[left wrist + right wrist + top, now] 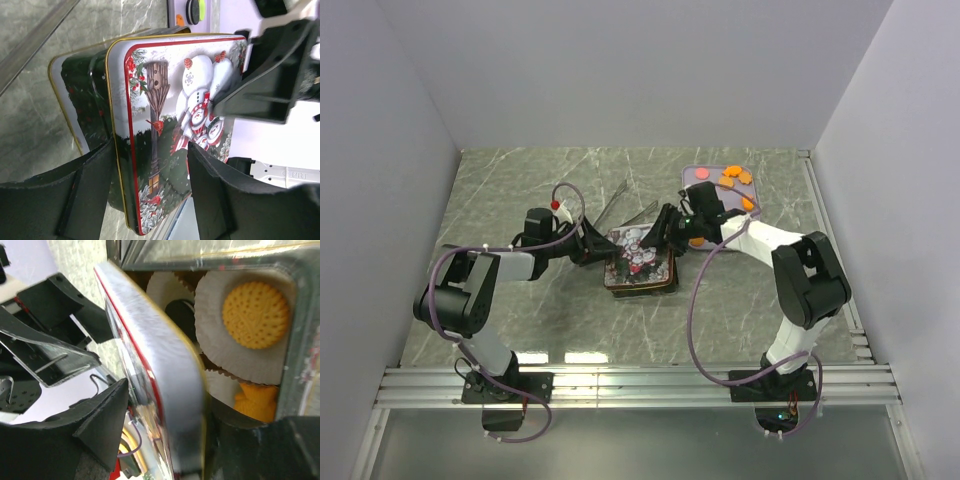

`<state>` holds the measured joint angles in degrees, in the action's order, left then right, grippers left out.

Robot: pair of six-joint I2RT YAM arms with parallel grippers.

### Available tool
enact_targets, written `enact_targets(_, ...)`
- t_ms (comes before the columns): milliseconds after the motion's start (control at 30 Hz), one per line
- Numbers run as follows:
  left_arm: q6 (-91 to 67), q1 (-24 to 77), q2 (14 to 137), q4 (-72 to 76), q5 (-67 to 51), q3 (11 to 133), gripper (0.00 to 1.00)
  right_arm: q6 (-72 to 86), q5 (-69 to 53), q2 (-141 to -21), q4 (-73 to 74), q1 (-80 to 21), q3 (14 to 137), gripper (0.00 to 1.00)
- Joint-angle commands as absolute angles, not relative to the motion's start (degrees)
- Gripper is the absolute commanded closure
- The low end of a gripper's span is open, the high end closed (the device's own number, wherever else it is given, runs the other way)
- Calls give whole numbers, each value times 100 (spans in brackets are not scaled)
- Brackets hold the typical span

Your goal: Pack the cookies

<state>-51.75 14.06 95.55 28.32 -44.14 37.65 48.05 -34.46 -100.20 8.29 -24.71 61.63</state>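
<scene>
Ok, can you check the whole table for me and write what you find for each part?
Surface: green marbled table.
Job's things: cookies in paper cups inside the tin; more on the purple tray; lid partly off.
Clutter: metal tongs behind the tin.
Tools: left tool straddles the lid, grip unclear; right tool open around the lid's edge.
Cables: a purple cable loops off each arm.
Surroundings: plain walls on three sides.

Cookies (732, 180): small flat discs, mostly orange, one pink, lying loose on a lavender tray (690, 180) at the tabletop's back, right of centre. One round dotted orange one sits flat in a white paper cup (210, 325) inside the open tin (300, 315), with another orange one just beside it.
</scene>
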Motion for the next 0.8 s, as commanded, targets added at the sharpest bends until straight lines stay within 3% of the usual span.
enact_targets(0, -5080, 1450, 9519, 2821, -4535, 3946, 36, 4404, -3218, -9984, 1502, -2408, 6705, 40)
enact_targets(133, -5089, 1459, 9484, 2795, -4518, 3911, 36, 4131, -3006, -10116, 2065, -2373, 7127, 9)
enact_targets(167, -5071, 1459, 9483, 2786, -4518, 3902, 36, 4044, -2971, -10168, 2213, -2373, 7232, 6)
enact_targets(767, -5185, 1503, 9545, 2286, -4289, 4245, 38, 3929, -2162, -10494, 3304, -2030, 8042, 4)
